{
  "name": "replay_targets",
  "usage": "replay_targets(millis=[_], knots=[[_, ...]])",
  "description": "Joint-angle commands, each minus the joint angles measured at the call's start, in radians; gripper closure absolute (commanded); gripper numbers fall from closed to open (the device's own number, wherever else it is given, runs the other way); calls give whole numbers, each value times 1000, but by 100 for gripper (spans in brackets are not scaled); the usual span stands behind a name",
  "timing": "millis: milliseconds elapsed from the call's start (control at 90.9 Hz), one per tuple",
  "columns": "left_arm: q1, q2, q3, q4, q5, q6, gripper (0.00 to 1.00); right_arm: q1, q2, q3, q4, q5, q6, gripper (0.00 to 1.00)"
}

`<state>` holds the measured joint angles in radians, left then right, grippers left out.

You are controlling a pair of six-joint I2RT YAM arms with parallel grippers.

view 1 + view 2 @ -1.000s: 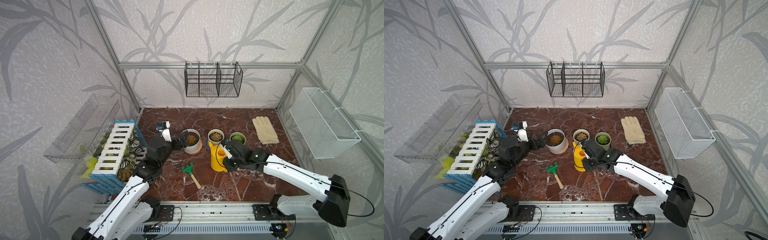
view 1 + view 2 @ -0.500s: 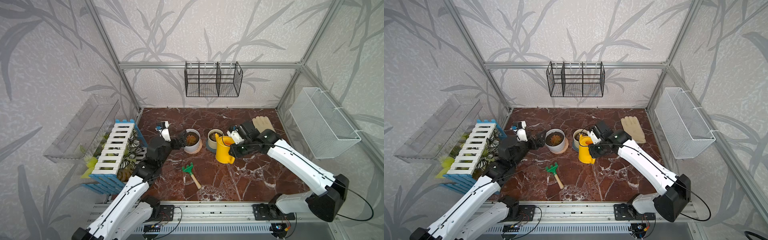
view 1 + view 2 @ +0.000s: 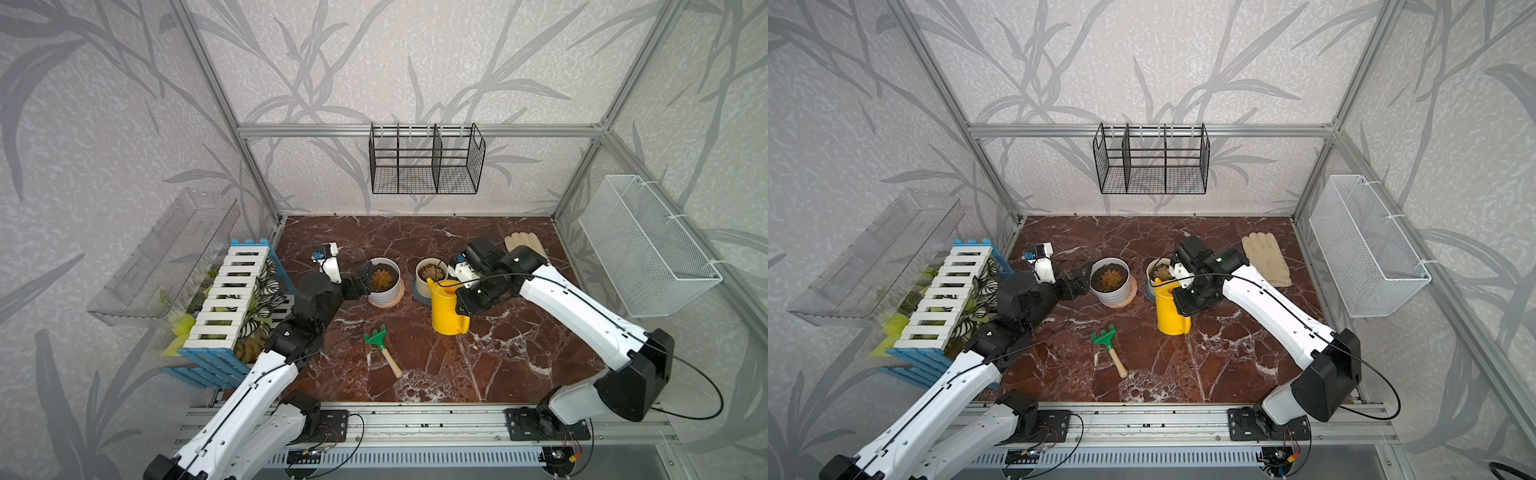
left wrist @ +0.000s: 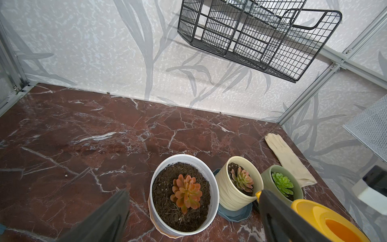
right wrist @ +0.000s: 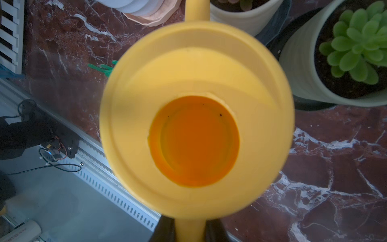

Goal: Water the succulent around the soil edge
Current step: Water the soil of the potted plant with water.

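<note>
Three potted succulents stand in a row: an orange one [image 4: 186, 192] in a white pot [image 3: 385, 291], a pink-green one [image 4: 241, 180] in a cream pot [image 3: 420, 272], and a green one [image 5: 360, 48] in a green pot [image 4: 266, 178]. In both top views my right arm hides the green pot. My left gripper [image 4: 192, 192] is open, its fingers [image 3: 360, 284] at the white pot's left side. My right gripper [image 5: 190, 230] is shut on the handle of the upright yellow watering can [image 3: 446, 307], whose spout points at the cream pot.
A green hand rake [image 3: 382, 347] lies in front of the pots. A beige glove [image 3: 525, 245] lies at the back right. A blue-and-white crate of plants [image 3: 232, 307] stands at the left. A black wire basket [image 3: 426, 162] and a white mesh basket [image 3: 648, 249] hang on the walls.
My right arm has raised its wrist and swung it back over the green pot, shifting the watering can slightly right and back. The left arm has stayed still.
</note>
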<state>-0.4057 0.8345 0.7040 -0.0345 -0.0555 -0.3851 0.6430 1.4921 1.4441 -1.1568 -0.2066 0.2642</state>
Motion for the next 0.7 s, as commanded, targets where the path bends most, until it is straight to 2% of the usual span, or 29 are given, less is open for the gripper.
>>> replay_targets(millis=[0,330,693], knots=[[-1,-6,37,-4,-6,3,0,-2,-12,28,-38,21,-6,100],[-1,-8,39,-7,-4,2,0,-26,-36,15,-72,81,-11,100],[-1,-5,40,-10,-7,4,0,-78,-38,16,-86,92,-30,100]])
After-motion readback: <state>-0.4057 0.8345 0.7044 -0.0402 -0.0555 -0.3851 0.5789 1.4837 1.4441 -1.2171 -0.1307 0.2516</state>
